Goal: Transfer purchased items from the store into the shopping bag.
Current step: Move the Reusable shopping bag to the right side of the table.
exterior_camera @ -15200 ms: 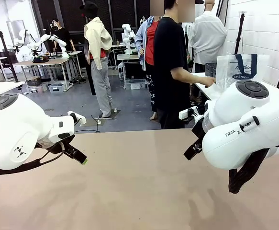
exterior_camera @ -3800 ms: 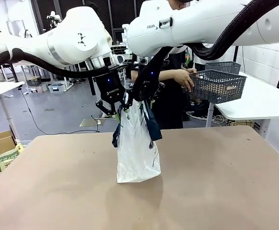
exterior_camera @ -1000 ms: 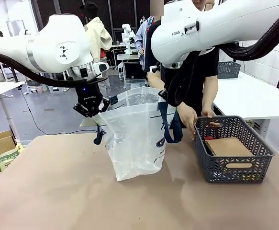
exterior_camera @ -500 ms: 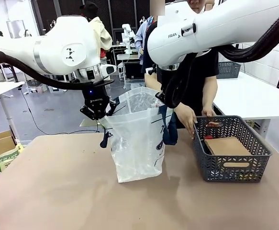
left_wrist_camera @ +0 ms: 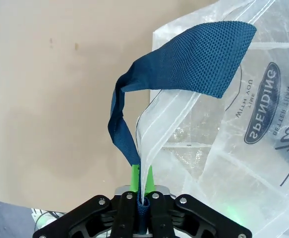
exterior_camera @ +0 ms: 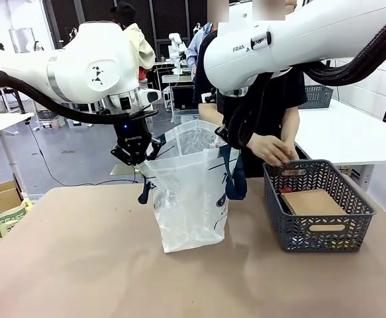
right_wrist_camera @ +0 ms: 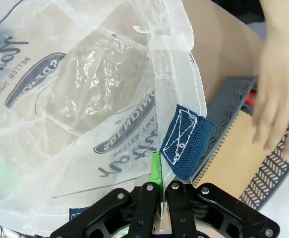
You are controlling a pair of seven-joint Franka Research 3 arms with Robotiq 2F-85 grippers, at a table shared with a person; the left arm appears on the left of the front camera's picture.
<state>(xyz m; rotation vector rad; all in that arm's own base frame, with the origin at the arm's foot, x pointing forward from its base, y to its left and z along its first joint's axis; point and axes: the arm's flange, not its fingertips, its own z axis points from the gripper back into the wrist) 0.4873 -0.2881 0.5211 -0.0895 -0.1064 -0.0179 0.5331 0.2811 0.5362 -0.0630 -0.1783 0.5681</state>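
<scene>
Open bag mouth; hand over basket

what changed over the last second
The left pincer held still, and the mouth of the bag stayed as wide. The person's hand rose from beside the basket to over its far rim. Both pincers stayed shut on the bag; basket and tan pack are much as before.

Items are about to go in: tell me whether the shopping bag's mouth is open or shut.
Open. The left gripper and right gripper each clamp one rim side of the shopping bag, holding its mouth spread.
</scene>
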